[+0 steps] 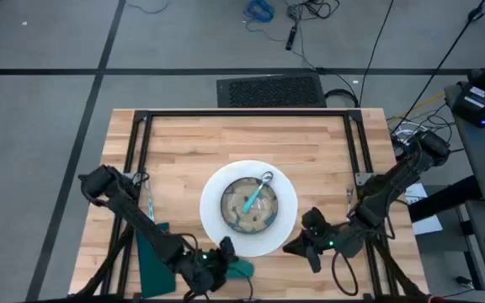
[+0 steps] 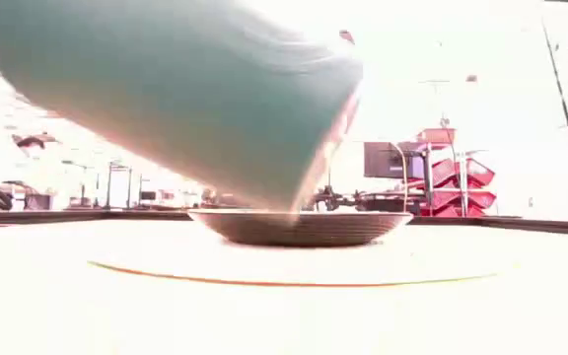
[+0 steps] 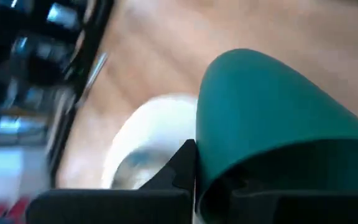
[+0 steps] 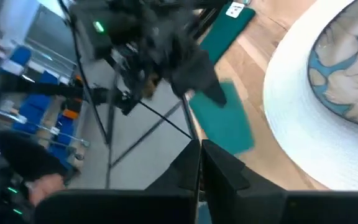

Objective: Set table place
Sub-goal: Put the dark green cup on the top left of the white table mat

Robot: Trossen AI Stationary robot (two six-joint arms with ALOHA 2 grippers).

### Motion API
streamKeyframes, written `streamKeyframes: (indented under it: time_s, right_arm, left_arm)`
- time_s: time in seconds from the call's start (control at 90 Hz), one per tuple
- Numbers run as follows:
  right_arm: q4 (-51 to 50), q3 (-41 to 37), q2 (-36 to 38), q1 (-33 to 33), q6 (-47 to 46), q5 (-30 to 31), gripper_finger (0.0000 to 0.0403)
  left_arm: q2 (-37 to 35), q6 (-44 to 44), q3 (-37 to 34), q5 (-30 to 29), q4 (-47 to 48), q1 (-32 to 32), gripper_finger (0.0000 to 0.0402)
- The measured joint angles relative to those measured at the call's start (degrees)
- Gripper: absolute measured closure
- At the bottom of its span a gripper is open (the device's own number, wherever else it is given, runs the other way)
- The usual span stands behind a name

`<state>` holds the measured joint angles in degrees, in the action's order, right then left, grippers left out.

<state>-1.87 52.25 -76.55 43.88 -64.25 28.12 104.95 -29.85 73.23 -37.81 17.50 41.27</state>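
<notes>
Plate (image 1: 286, 229): on table (image 1: 183, 143), bowl (image 1: 236, 217) + spoon (image 1: 256, 195) set.
Left gripper (image 1: 224, 259): holding teal cup (image 1: 240, 268), unplaced.
Right gripper (image 1: 310, 246): idle by plate; finger state undeterminable.

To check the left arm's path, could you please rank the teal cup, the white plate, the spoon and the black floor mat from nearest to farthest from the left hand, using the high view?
From the left hand:
1. Teal cup: in that hand, at the table's near edge.
2. White plate: just beyond, at table centre.
3. Spoon: in the bowl on the plate.
4. Black floor mat: off the table, past its far edge.
</notes>
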Motion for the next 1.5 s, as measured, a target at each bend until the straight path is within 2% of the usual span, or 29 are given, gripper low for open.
streamKeyframes:
  time_s: [0.222,0.411,0.511,0.589,0.7,0.933,1.0,1.122,1.322,1.422,1.5]
  right_arm:
    - [-0.8,0.0,0.0,0.0,4.4,0.0,0.0403]
    - [-2.4,0.0,0.0,0.0,6.0,1.2,0.0403]
    - [-3.1,0.0,0.0,0.0,6.5,3.5,0.0403]
    - [-3.2,0.0,0.0,0.0,6.7,5.3,0.0403]
    - [-3.2,0.0,0.0,0.0,6.7,6.7,0.0403]
    - [-3.1,0.0,-0.9,0.0,6.5,6.9,0.0403]
    - [-3.1,0.0,-1.7,0.0,6.4,6.9,0.0403]
    - [-3.3,0.0,-3.5,-0.5,4.6,7.7,0.0403]
    - [-3.3,0.0,-6.2,-3.1,-2.4,8.0,0.0403]
    - [-3.4,0.0,-7.2,-4.7,-7.0,7.9,0.0403]
    - [-3.1,0.0,-7.6,-5.8,-9.8,7.8,0.0403]
  left_arm:
    - [-2.9,7.8,8.6,-8.0,13.8,-1.0,0.0402]
    - [-4.8,23.4,18.2,-9.0,31.5,-5.4,0.0401]
    - [-6.0,31.5,22.7,-2.3,39.9,-9.0,0.0401]
    - [-6.8,35.9,26.0,5.5,43.6,-12.8,0.0401]
    - [-7.0,41.4,30.5,13.6,47.4,-19.1,0.0401]
    - [-6.9,53.2,33.7,31.0,52.1,-36.8,0.0401]
    - [-5.9,53.7,33.7,35.7,54.6,-42.2,0.0401]
    - [-3.3,50.1,33.6,39.4,57.6,-49.9,0.0401]
    - [2.3,40.8,33.6,46.1,59.3,-58.0,0.0401]
    - [5.1,37.8,33.6,46.2,61.4,-59.8,0.0401]
    - [6.7,35.3,33.5,42.5,61.4,-60.3,0.0401]
